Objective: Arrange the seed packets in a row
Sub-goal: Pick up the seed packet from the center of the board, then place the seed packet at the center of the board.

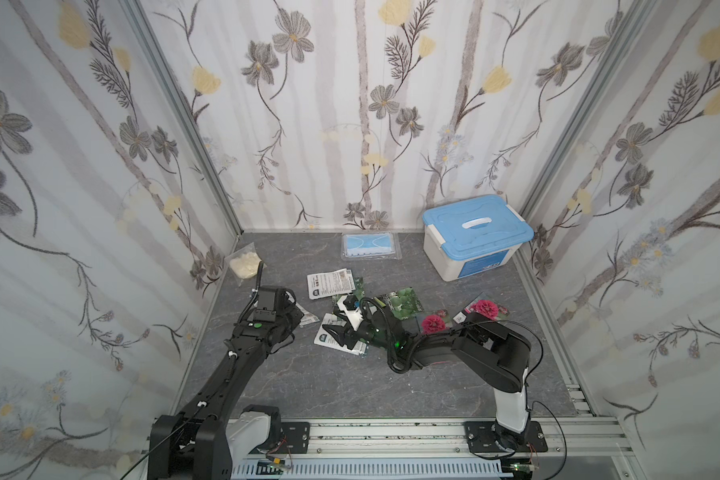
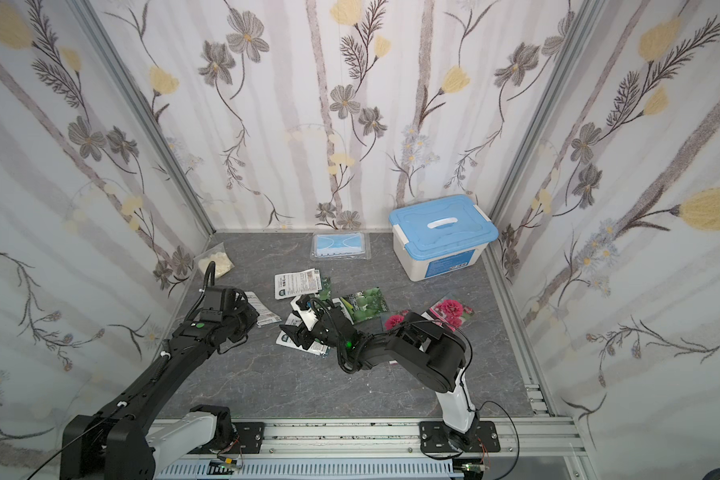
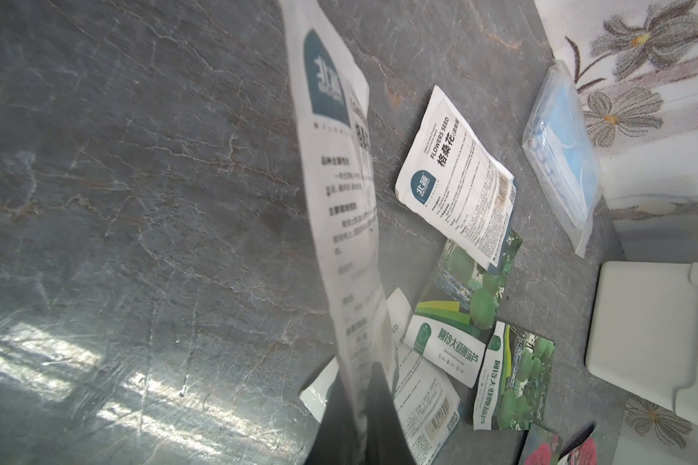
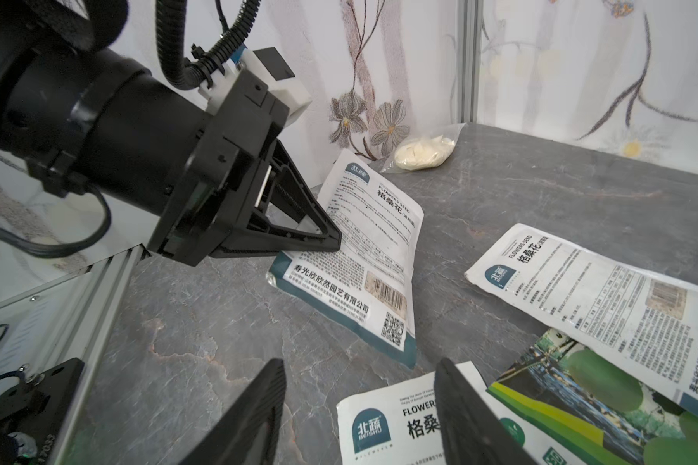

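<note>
- The left hand (image 4: 333, 241) is pinched tight on the edge of the held seed packet (image 4: 363, 257). Its white printed back and barcode face up, and it is tilted with its low end down at the grey table (image 4: 202, 342).
- From the left wrist, that held seed packet runs long and slightly bowed away from the fingertips.
- The right hand (image 4: 359, 364) has its jaws standing well apart with nothing between them.
- It hangs over the second white-backed packet (image 4: 395, 426), logo end nearest; whether a finger touches it, I cannot tell.
- Further back lies the third white-backed packet (image 1: 329, 283), back up, overlapping a green gourd packet (image 3: 464, 290).
- The other gourd packet (image 1: 404, 305) sits face up mid-table, partly under the right arm.
- Two red-pink bloom packets (image 1: 433, 323) lie face up toward the right side, just beside each other.
- The packets lie in a loose scatter in the middle of the table, several overlapping and at mixed angles.
</note>
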Robot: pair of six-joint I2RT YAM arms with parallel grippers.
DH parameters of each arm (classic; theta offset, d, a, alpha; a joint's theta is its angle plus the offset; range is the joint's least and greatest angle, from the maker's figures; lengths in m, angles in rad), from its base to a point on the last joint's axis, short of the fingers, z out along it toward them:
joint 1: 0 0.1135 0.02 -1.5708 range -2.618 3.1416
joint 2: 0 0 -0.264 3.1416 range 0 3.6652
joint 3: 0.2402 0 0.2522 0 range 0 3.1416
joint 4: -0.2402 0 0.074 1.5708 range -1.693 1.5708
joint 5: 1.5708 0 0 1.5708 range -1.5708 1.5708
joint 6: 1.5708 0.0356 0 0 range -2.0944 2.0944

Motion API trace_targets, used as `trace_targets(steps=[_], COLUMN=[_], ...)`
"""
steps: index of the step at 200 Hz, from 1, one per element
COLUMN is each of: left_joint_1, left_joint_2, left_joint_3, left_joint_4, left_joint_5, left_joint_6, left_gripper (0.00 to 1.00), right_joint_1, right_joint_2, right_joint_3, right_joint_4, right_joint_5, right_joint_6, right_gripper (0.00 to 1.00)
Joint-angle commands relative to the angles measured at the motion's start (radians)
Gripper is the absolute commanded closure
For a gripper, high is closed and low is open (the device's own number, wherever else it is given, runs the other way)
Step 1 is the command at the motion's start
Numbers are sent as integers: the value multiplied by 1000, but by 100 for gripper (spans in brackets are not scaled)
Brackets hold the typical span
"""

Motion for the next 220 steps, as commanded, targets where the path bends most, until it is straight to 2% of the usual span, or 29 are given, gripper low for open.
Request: trace_targets(steps=[1,93,151,190,205,220], left_joint_1=[-5,-23,-35,-41,-41,-42], left_joint_2=[6,41,29,22,16,16], left_joint_3=[15,57,56,56,56,55], left_joint_4=[-23,-26,-30,-32,-37,-33], left_joint_5=[8,18,22,28,28,30], left_joint_6=[10,4,-5,-13,-15,-21], left_gripper=[100,100,100,100,100,100], right_joint_1=[12,68,77,76,76,78], right_joint_2=[27,113,186,230,240,247], right_joint_3=[33,86,176,229,239,240], right_joint_4=[83,93,99,102,99,101], right_joint_5=[39,58,108,149,155,151], right_joint_6=[-77,-184,-216,-228,-233,-232], right_gripper=[40,43,52,67,82,92])
